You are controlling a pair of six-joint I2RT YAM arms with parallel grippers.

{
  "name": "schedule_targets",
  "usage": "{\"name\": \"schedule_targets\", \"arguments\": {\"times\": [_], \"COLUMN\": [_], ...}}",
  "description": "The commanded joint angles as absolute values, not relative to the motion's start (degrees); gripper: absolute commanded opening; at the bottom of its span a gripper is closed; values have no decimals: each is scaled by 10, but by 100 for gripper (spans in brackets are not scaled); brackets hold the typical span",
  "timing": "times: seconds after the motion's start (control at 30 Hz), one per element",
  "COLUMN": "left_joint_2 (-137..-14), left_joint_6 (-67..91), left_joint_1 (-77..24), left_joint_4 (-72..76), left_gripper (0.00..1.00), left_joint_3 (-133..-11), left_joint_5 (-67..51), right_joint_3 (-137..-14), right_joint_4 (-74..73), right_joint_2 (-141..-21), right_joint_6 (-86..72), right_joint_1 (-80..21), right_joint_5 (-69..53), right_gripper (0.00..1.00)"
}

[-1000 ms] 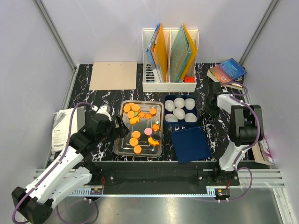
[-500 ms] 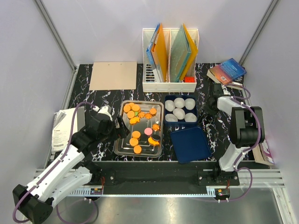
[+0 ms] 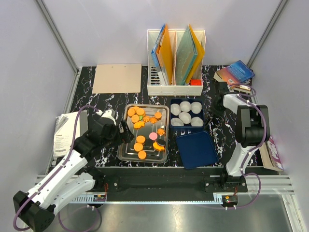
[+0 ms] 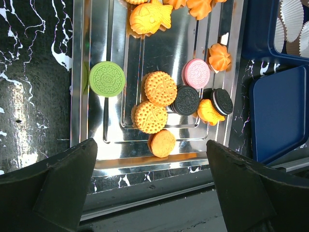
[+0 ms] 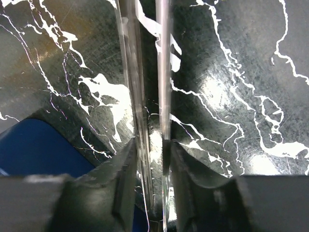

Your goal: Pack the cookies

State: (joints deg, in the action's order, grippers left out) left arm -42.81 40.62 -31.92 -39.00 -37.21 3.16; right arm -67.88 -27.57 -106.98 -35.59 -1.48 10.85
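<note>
All the cookies are sitting in the metal tray in the middle of the black marble table, none in the blue box just right of it. The box only has white cups in it, and its blue lid lies flat on the table in front of it, near the tray's right edge. The left gripper hovers by the tray's left rim with its jaws spread wide and nothing between them. From the left wrist cam the fingers frame the near end of the tray. There I can see 1 green cookie off to the left, 3 round orange ones bunched together, a pink one, and 2 black ones leaning against their neighbours. The right gripper is down low over the table, just right of the box. On the right wrist cam its fingers sit close together with a shiny streak running between them, but honestly I can't tell if that's a grip on something or just glare, so no call on those jaws. Further back there's a white file holder, a tan board to its left, books in the right corner and some papers at the left edge.
</note>
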Motion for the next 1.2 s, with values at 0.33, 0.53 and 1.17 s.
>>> {"name": "schedule_targets", "arguments": {"times": [0.33, 0.53, 1.17], "left_joint_2": [-417, -428, -469], "left_joint_6": [407, 404, 409], "left_joint_1": [-321, -322, -326], "left_joint_4": [-366, -366, -351], "left_gripper": [99, 99, 99], "left_joint_3": [-373, -384, -398], "left_joint_5": [21, 33, 29], "right_joint_3": [-649, -653, -606], "right_joint_4": [-345, -376, -504], "right_joint_2": [-936, -825, -556], "right_joint_6": [-351, -324, -258], "right_joint_1": [-13, -15, -247], "right_joint_5": [185, 173, 150], "right_gripper": [21, 22, 0]}}
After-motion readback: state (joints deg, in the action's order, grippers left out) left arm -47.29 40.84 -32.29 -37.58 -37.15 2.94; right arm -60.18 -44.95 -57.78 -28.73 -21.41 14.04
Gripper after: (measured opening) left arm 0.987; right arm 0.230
